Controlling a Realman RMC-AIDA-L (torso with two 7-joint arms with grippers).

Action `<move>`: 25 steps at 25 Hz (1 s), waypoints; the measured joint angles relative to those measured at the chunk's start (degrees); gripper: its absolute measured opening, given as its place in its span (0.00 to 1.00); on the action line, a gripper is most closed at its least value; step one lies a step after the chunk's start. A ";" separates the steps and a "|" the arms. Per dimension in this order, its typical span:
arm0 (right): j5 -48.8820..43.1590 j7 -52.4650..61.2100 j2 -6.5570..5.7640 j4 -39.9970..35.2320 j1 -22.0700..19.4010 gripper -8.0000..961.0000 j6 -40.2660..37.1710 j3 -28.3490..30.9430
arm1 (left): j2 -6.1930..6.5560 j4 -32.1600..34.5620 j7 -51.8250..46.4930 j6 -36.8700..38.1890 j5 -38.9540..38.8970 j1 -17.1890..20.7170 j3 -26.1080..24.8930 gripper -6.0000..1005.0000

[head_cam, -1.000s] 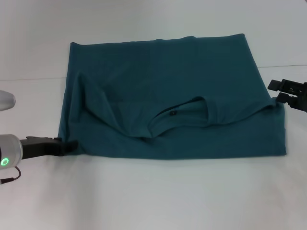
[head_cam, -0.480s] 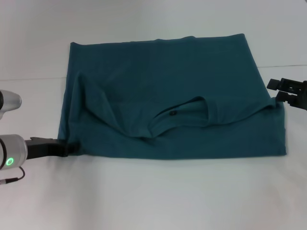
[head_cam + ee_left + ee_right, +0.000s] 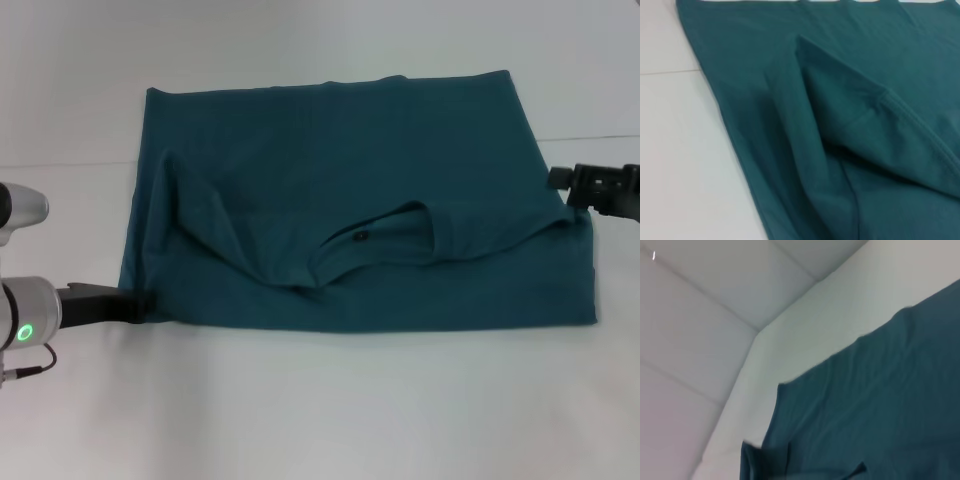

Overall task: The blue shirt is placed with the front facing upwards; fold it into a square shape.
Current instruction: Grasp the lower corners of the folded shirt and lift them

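Blue shirt point(image 3: 350, 200) lies flat mid-surface point(image 3: 320, 410), already folded into a wide rectangle, collar point(image 3: 375, 245) turned toward near edge

Left tool point(image 3: 135, 305) low at shirt's near-left corner, touching the hem; grip state cannot tell. Right tool point(image 3: 565, 180) just beside shirt's right edge; open and empty

Next fold, as judged: pinch all layers together, lift evenly, carry straight across, edges aligned
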 joint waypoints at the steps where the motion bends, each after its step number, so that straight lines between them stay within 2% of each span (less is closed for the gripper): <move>1: -2.84 1.17 -0.25 -3.11 0.37 0.73 -1.56 -1.13 | 0.02 0.42 -0.58 0.38 -0.07 -0.07 0.00 0.11; 4: -7.70 2.29 -0.31 -7.27 1.12 0.73 -3.54 -2.07 | 0.20 0.86 -1.66 0.91 -0.05 -0.22 0.15 0.05; 12: -24.32 7.56 -0.33 -19.41 5.79 0.73 -12.95 -3.09 | 0.65 2.47 -2.42 4.95 -0.38 -0.75 -0.05 0.02; 18: -32.02 6.15 1.24 -19.16 5.34 0.73 -11.37 -3.22 | 0.84 2.43 -2.84 5.97 -0.41 -0.97 -0.12 0.02; 25: -33.44 5.47 0.90 -13.71 3.51 0.73 -6.84 -2.75 | 0.88 2.22 -2.87 6.06 -0.42 -0.75 -0.21 0.02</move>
